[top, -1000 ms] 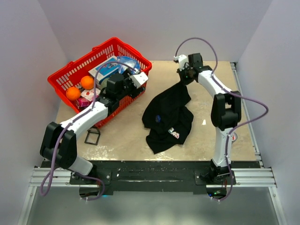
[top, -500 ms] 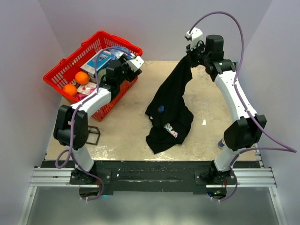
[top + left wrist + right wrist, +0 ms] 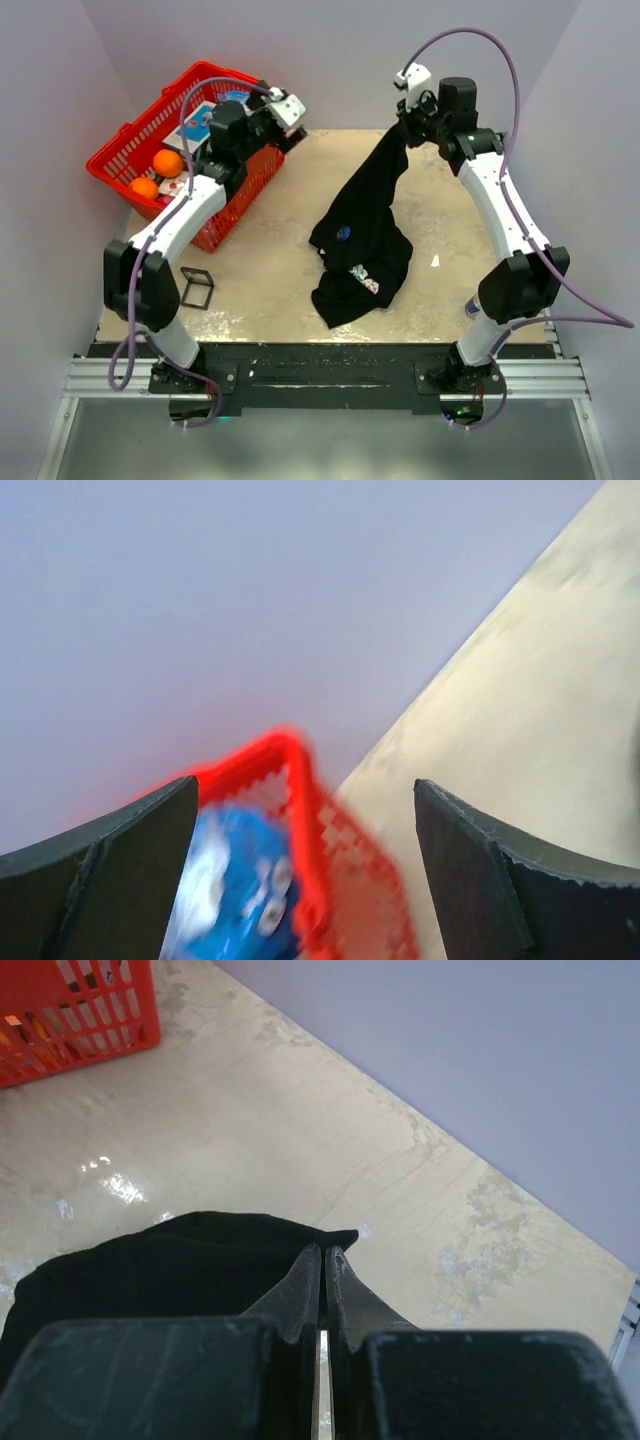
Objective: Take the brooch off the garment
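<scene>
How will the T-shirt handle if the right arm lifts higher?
Likely floppy: the T-shirt hangs in folds from the right gripper, its lower part bunched on the table. Probably light, pinched by one edge. The brooch may swing with it.

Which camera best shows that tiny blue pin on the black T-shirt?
The top external view: the tiny round blue pin shows as a dot on the black T-shirt. The right wrist view shows only black cloth; the left wrist view shows neither.

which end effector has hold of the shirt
The right end effector: it is shut on an edge of the black T-shirt. The left end effector is open near the red basket, holding nothing.
</scene>
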You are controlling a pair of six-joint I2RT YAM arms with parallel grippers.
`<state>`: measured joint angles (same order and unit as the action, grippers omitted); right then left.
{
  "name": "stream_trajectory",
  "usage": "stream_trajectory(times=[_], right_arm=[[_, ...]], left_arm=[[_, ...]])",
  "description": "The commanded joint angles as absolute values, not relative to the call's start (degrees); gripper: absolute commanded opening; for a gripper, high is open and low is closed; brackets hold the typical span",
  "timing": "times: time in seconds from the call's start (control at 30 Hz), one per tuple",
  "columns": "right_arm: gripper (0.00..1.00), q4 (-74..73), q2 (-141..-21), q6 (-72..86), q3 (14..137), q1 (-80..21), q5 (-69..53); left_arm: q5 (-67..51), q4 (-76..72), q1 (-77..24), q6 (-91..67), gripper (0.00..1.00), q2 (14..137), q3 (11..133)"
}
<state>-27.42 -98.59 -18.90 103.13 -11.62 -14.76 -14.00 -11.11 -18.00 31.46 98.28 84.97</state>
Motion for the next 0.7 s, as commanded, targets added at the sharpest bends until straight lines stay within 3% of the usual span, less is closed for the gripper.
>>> stream_trajectory(times=[0.0, 0.27, 0.67], right_arm=[[0.0, -23.6, -92.1, -20.8, 104.6, -11.7, -15.6], [0.0, -21.2, -89.3, -20.4, 107.4, -11.7, -13.9], [0.0, -23.7, -85.1, -22.9, 109.6, -11.8, -12.4]], left_arm=[[-28.5, -7.7, -25.8, 25.3, 0.92, 90.0, 88.2], [-31.8, -4.0, -27.8, 14.7, 0.9, 90.2, 76.2], [-36.0, -6.7, -27.0, 9.4, 0.9, 101.6, 77.8]])
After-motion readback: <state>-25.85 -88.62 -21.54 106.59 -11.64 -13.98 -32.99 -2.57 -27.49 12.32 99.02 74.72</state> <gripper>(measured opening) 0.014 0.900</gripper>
